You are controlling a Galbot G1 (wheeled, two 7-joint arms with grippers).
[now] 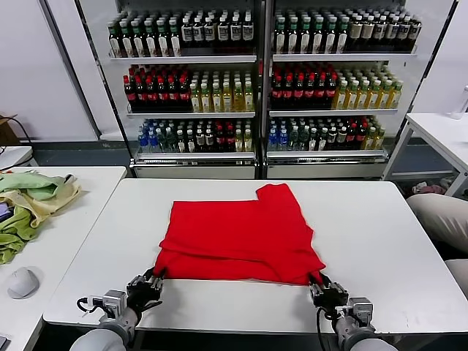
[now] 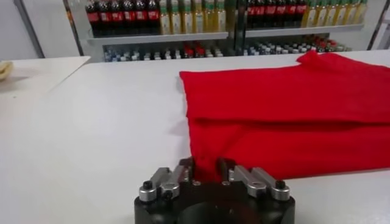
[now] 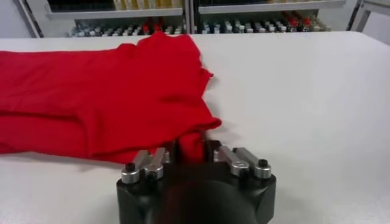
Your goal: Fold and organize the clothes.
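nearest the body, at the front edge of the white tabletop (image 1: 380, 241): left end effector (image 1: 151, 281) clamped on the near left corner of the red t-shirt (image 1: 238, 238), right end effector (image 1: 322, 287) clamped on the near right corner. in both wrist views, red cloth pinched between the closed-in fingers, hem bunched up into the grip. symmetrical hold, one corner each, likely so the near hem can be pulled closer as a straight edge.

just beyond, the shirt itself, lying flat across the middle of the tabletop, already doubled: a lengthwise crease running side to side, an upper layer resting over a lower one, visible in the left wrist view as a step in the fabric (image 2: 286, 122). at the far right, one sleeve (image 1: 278, 196) sticking out toward the shelves, not yet tucked in. no print visible, so probably front face down or folded inward.

judged stage: mid-fold, near edge gripped for drawing the shirt toward the body.

off to the left, on a separate table, a heap of pale green and yellowish cloths (image 1: 29, 201) and a grey mouse (image 1: 23, 281), well apart from the work.

farthest back, glass-fronted coolers with rows of bottles (image 1: 259, 80).
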